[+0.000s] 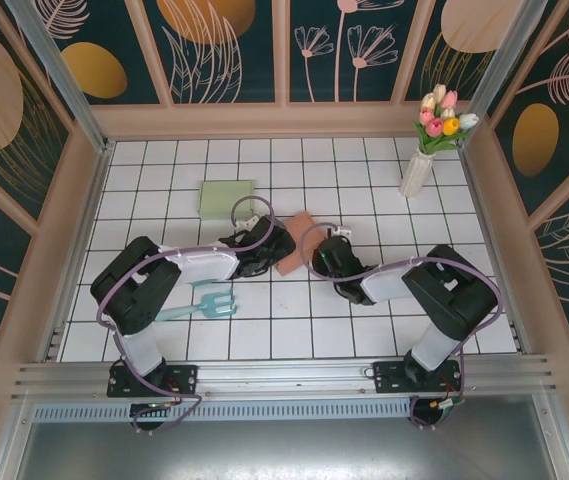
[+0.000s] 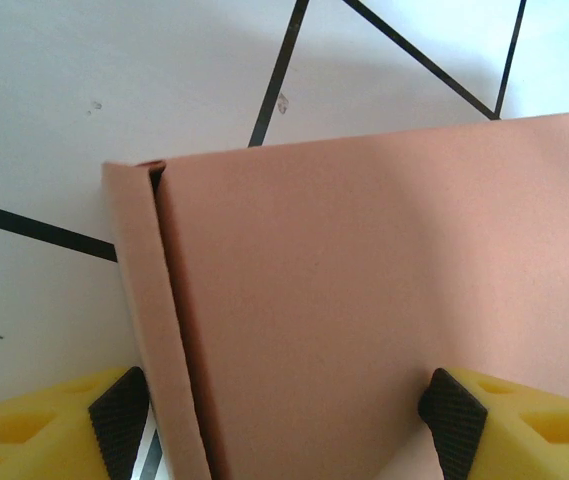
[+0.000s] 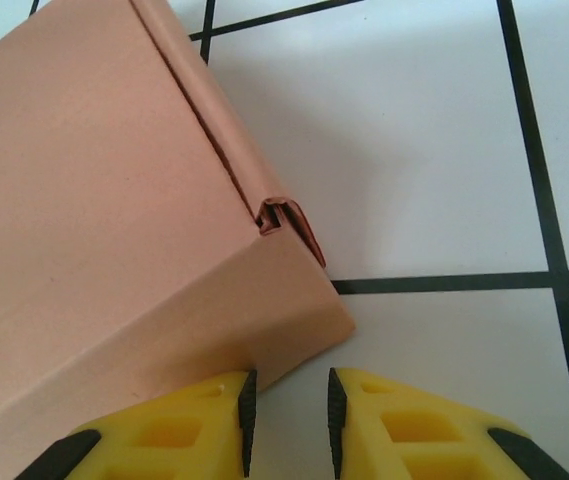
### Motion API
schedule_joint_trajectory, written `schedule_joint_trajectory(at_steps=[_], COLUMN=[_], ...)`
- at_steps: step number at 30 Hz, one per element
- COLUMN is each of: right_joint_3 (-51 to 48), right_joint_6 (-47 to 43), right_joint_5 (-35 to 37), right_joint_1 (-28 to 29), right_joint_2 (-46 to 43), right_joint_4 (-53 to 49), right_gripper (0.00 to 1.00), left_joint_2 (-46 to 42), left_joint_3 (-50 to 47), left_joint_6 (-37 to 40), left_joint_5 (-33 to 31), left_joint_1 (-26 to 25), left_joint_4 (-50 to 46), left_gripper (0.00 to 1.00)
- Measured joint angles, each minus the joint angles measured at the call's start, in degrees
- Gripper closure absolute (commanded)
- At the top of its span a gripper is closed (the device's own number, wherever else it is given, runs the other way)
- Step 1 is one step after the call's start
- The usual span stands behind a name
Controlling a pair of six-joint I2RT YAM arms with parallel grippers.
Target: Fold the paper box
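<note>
The pink paper box (image 1: 295,256) lies closed on the white tiled table between my two grippers. My left gripper (image 1: 267,248) is at its left end. In the left wrist view the box (image 2: 364,300) fills the space ahead of the left gripper (image 2: 286,420), whose jaws stand wide. One pad (image 2: 119,420) is beside the folded side flap and the other pad (image 2: 454,420) lies against the box's broad face. My right gripper (image 1: 324,256) is at the box's right end. In the right wrist view its jaws (image 3: 289,415) are narrowly apart with nothing between them, just off the box's near corner (image 3: 294,320).
A pale green flat box (image 1: 226,198) lies behind the arms to the left. A teal garden fork (image 1: 202,303) rests near the left arm. A white vase of tulips (image 1: 426,150) stands at the back right. Panelled walls (image 1: 74,200) enclose the table.
</note>
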Motion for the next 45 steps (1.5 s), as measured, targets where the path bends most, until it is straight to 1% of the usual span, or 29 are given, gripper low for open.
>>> schedule_joint_trajectory(at_steps=[5,10,15,17,19,21,26,28,30,34,37,45], right_joint_3=[1.4,3.7,3.6,3.6,3.6,3.6,3.6,3.7,3.7,3.8,4.2,7.0], right_joint_6=[0.9,3.5,5.7,6.4,7.1,7.6,8.0,8.0,8.2,8.2,8.2,8.0], right_joint_5=[-7.5,-15.0,-21.4,-23.5,-25.4,-27.0,-29.7,-30.5,-31.5,-33.4,-34.2,-36.2], right_joint_1=[-4.4,-9.4,-14.2,-15.0,-15.5,-15.9,-17.0,-17.4,-18.0,-18.8,-19.3,-20.2], right_joint_2=[-1.0,-1.6,-1.7,-1.6,-1.3,-0.5,0.3,0.7,1.3,2.2,2.9,5.7], right_joint_4=[-2.6,-6.8,-8.1,-8.1,-8.1,-8.0,-6.9,-6.3,-5.7,-4.5,-3.7,-3.0], right_gripper=[0.72,0.74,0.76,0.80,0.84,0.85,0.85,0.90,0.90,0.91,0.91,0.91], left_joint_2=[-2.4,-7.4,-11.8,-11.7,-10.3,-7.4,3.6,8.2,12.0,16.0,16.6,17.0], left_joint_3=[-1.2,-2.4,-5.0,-3.4,0.5,5.2,14.3,16.7,18.5,19.9,19.9,17.7], left_joint_6=[2.1,5.1,11.0,14.4,18.1,21.4,28.9,31.1,32.8,34.6,35.4,35.1], left_joint_5=[1.4,2.4,3.0,2.3,1.7,1.7,5.7,7.4,9.5,13.2,16.4,24.3], left_joint_1=[-0.4,-0.7,-0.7,-0.4,0.7,2.8,8.5,9.4,9.4,9.0,8.9,8.9], left_joint_4=[-0.4,0.4,4.7,4.3,3.0,3.1,5.9,6.0,5.9,6.1,6.7,13.8], left_gripper=[0.20,0.18,0.16,0.16,0.16,0.17,0.20,0.22,0.23,0.27,0.29,0.31])
